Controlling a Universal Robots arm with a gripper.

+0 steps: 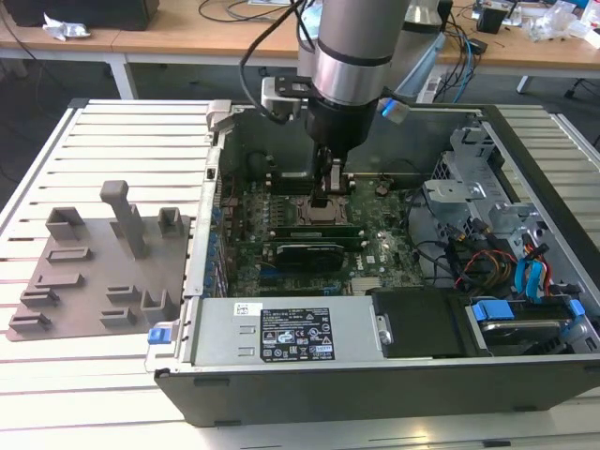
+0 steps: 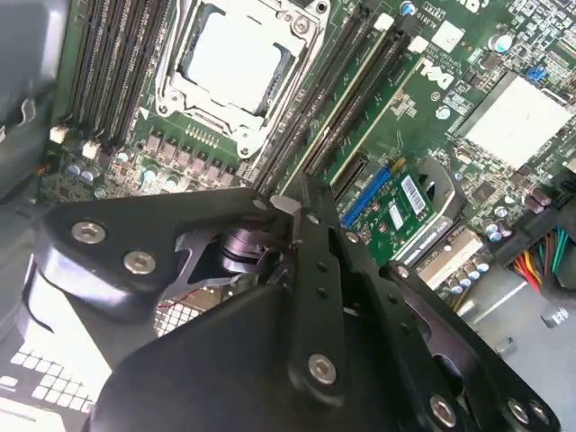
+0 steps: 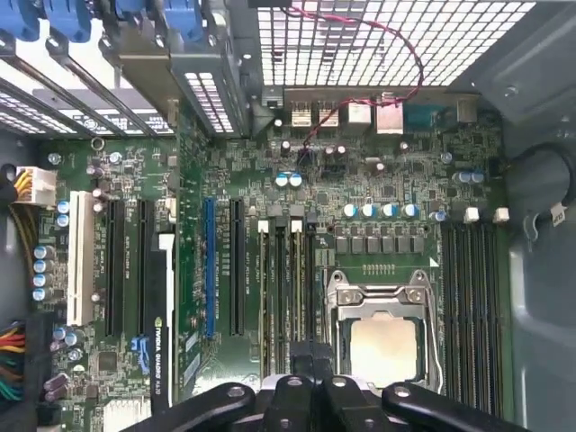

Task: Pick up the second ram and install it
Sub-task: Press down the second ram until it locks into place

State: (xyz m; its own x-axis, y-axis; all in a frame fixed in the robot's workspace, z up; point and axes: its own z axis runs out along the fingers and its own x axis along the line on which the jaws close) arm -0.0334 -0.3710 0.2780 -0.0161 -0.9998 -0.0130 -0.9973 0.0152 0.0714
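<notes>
Jaws [image 1: 333, 192] sit narrow over the memory slots [image 3: 286, 288] beside the CPU socket [image 3: 382, 337], centre frame. Second ram [image 1: 309, 228] appears seated there; judged light, stiff, fragile: grip long edges.

— What does the arm [image 1: 352, 42] look like?
— A thick silver-grey cylinder ending in a black wrist, with dark cables looping beside it.
— And the gripper [image 2: 297, 216]?
— Matte black linkage plates, angular, studded with round silver screws.
</notes>
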